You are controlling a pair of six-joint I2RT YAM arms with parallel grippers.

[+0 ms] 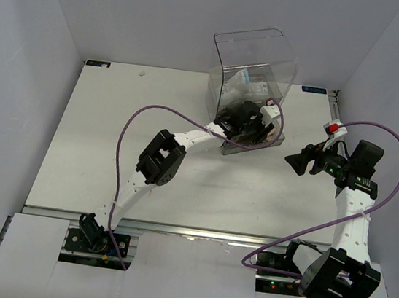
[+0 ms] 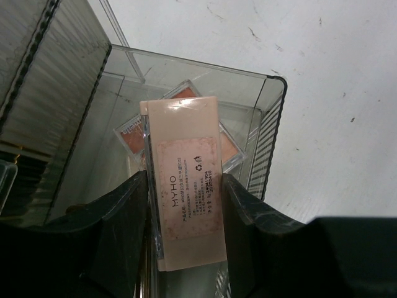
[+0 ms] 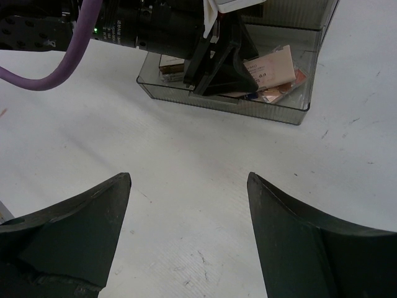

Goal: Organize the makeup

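1. Left gripper (image 2: 184, 181) — jaws clamped on the long sides of a pale pink palette (image 2: 184, 124), printed label showing.
2. Beyond the fingertips, beneath the palette's far end, a clear drawer (image 2: 273, 118) holds orange-brown palettes (image 2: 232, 149).
3. Right gripper (image 3: 188, 186) — jaws spread wide, nothing between them, white table (image 3: 347, 161) below, the drawer well ahead.

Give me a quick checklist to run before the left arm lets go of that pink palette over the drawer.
1. pink palette gripped between the left gripper fingers: ok.
2. Palette positioned over the open drawer: ok.
3. Room in the drawer, with other palettes lying underneath: ok.
4. Palette level with the drawer floor: cannot tell.
5. right gripper open, empty and apart from the drawer: ok.
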